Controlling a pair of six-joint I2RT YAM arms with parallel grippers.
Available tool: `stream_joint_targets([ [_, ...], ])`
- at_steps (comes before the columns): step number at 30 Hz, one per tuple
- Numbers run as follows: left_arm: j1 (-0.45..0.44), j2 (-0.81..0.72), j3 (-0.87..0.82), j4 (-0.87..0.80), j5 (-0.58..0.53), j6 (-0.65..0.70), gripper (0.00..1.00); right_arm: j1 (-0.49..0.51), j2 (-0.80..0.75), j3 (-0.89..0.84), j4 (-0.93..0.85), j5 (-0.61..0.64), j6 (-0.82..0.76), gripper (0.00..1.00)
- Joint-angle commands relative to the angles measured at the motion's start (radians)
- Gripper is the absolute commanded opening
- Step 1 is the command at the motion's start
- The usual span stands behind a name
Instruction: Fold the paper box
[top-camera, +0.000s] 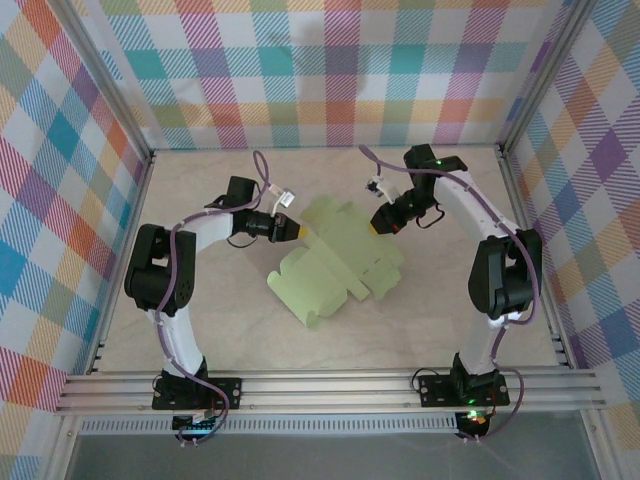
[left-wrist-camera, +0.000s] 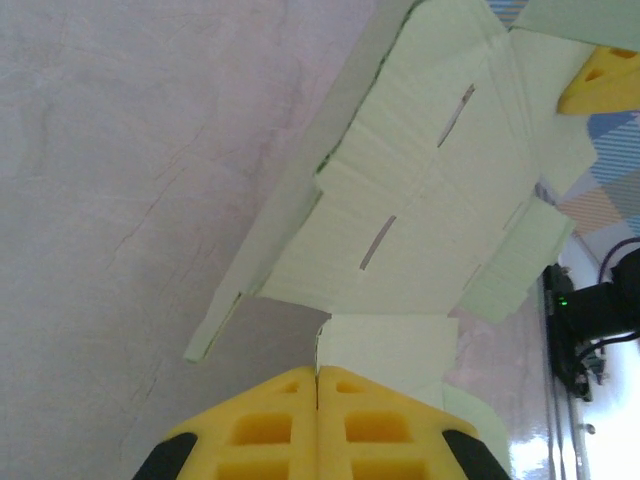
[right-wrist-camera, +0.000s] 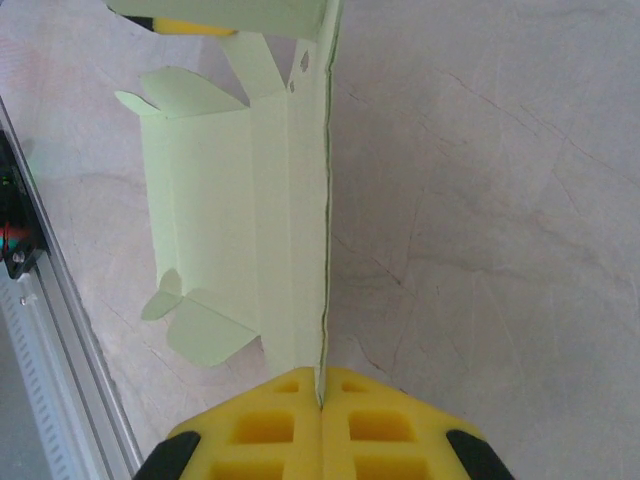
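The paper box (top-camera: 335, 265) is a pale green flat cut-out sheet with several flaps, partly raised off the middle of the table. My left gripper (top-camera: 300, 230) is at the sheet's left corner. In the left wrist view, its yellow fingers (left-wrist-camera: 270, 420) are shut on the edge of a small flap of the paper box (left-wrist-camera: 420, 200). My right gripper (top-camera: 380, 226) is at the sheet's right side. In the right wrist view, its yellow fingers (right-wrist-camera: 385, 425) are shut on the upright edge of the paper box (right-wrist-camera: 240, 200).
The table (top-camera: 200, 330) is pale marbled beige, inside checkered walls (top-camera: 330, 70). Aluminium rails (top-camera: 330, 385) run along the near edge, and a side rail (right-wrist-camera: 50, 330) lies left of the sheet in the right wrist view.
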Motion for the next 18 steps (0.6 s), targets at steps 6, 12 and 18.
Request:
stream_joint_targets([
  [6,-0.121,-0.146,-0.106,0.115,-0.360,0.032,0.00,-0.007,0.025,0.075,-0.008,-0.002,0.111,0.00],
  [12,-0.276,-0.260,-0.244,0.275,-0.727,0.058,0.00,-0.007,0.042,0.091,-0.011,0.018,0.147,0.00],
  [18,-0.413,-0.274,-0.295,0.328,-0.936,0.191,0.00,-0.007,0.064,0.108,-0.018,0.027,0.175,0.00],
])
